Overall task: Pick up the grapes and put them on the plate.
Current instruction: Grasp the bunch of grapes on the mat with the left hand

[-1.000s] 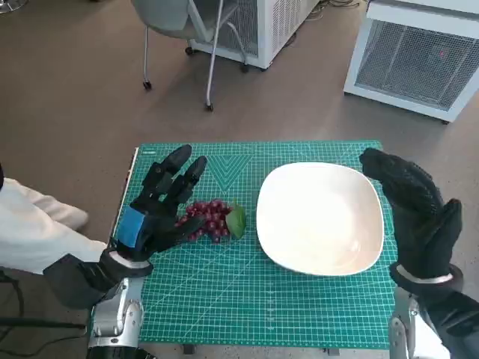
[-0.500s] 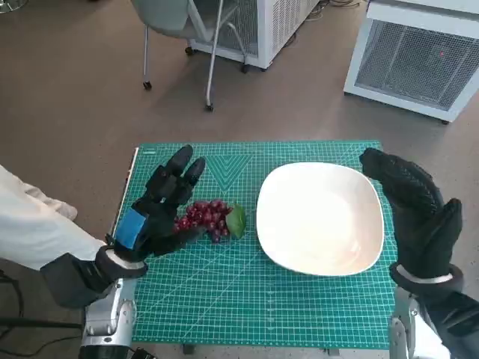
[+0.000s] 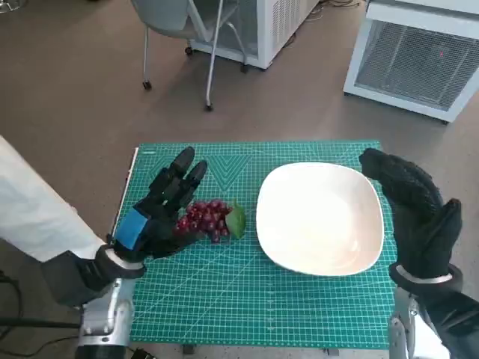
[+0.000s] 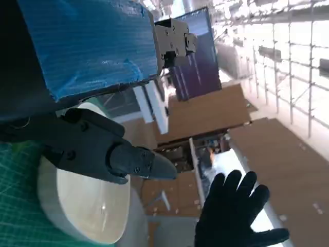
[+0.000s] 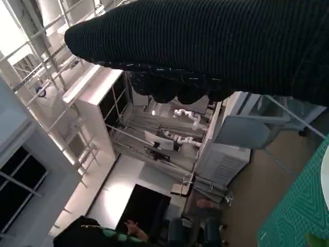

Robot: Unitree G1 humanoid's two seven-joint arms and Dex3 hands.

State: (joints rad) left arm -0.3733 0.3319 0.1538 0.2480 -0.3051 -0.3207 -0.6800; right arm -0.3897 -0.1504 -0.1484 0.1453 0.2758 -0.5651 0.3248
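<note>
Left hand (image 3: pixel 153 212) spread, fingers apart, well above mat (image 3: pixel 224 299), holding nothing. Grapes (image 3: pixel 203 218) just beside fingers, at palm side, green leaf on far end; contact not clear. Plate (image 3: pixel 320 217) beyond grapes, well apart from left hand. Right hand (image 3: pixel 415 213) raised, flat, fingers together and extended, gripping nothing, at plate's far rim.

grapes (image 3: pixel 208 218) partly behind left hand (image 3: pixel 153 212)
</note>
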